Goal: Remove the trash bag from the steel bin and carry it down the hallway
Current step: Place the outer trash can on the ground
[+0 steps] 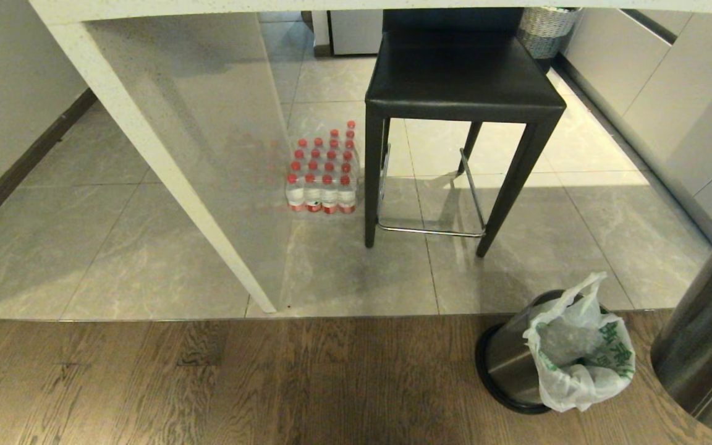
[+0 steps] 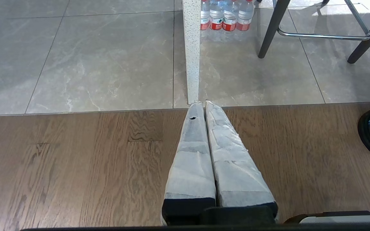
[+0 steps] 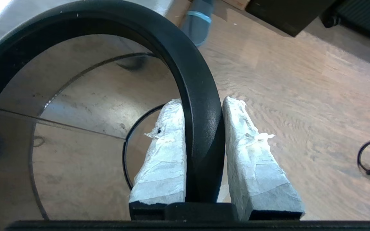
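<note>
Right hand (image 3: 202, 101): narrow, clamped on black rim of steel bin (image 3: 21, 154). Left hand (image 2: 203, 103): closed, empty. Trash bag (image 1: 581, 349): 5 o'clock.

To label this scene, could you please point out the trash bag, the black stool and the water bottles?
trash bag (image 1: 584, 377): head view, crumpled side.
black stool (image 1: 461, 74): head view, seat.
water bottles (image 1: 324, 176): head view, pack's middle.

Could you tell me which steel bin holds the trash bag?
The steel bin nearer the stool, trash bag bulging out; the right-edge bin shows none.
</note>
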Controlling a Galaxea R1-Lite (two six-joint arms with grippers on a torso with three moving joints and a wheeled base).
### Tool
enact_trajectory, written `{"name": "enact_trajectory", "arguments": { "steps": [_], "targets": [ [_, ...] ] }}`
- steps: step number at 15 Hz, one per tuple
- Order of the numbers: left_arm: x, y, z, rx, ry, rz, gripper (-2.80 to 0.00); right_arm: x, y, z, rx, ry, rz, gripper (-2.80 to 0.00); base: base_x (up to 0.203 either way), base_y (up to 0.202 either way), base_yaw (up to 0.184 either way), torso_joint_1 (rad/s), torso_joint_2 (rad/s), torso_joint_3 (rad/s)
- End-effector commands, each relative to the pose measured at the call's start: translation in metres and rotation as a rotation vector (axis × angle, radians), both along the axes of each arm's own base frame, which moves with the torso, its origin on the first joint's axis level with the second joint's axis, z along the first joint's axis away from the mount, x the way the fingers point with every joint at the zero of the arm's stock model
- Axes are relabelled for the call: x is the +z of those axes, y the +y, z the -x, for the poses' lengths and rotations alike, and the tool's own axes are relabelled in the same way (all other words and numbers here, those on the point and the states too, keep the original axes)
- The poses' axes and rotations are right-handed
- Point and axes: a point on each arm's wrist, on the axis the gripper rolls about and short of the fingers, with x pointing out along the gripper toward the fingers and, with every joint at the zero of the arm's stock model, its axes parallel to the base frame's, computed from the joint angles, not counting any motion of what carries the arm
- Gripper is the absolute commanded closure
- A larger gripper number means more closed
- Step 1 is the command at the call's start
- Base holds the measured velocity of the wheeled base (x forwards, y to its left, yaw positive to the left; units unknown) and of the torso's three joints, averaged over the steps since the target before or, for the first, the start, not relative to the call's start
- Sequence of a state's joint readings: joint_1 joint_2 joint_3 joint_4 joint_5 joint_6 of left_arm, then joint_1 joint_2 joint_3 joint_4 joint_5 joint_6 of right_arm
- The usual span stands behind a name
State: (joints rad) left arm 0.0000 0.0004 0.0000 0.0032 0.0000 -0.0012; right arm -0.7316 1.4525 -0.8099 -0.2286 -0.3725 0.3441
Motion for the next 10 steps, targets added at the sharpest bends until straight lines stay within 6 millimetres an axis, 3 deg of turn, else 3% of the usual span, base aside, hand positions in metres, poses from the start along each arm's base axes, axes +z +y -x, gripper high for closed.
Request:
{"name": "enact_trajectory", "arguments": {
  "steps": [1, 5, 10],
  "targets": [
    [0.0, 0.0, 0.0, 0.0, -0.001, 0.0, 0.0, -0.051, -0.052, -0.033, -0.024, 0.114, -0.066, 0.0, 0.0, 0.0, 0.0, 0.0, 0.0, 0.0],
    [0.0, 0.0, 0.0, 0.0, -0.001, 0.0, 0.0, -0.1, -0.108, -0.067, 0.06, 0.179, -0.054, 0.0, 0.0, 0.0, 0.0, 0.0, 0.0, 0.0],
    [0.0, 0.0, 0.0, 0.0, -0.001, 0.0, 0.0, -0.151, -0.15, -0.102, 0.154, 0.198, 0.023, 0.0, 0.0, 0.0, 0.0, 0.0, 0.0, 0.0]
  ]
}}
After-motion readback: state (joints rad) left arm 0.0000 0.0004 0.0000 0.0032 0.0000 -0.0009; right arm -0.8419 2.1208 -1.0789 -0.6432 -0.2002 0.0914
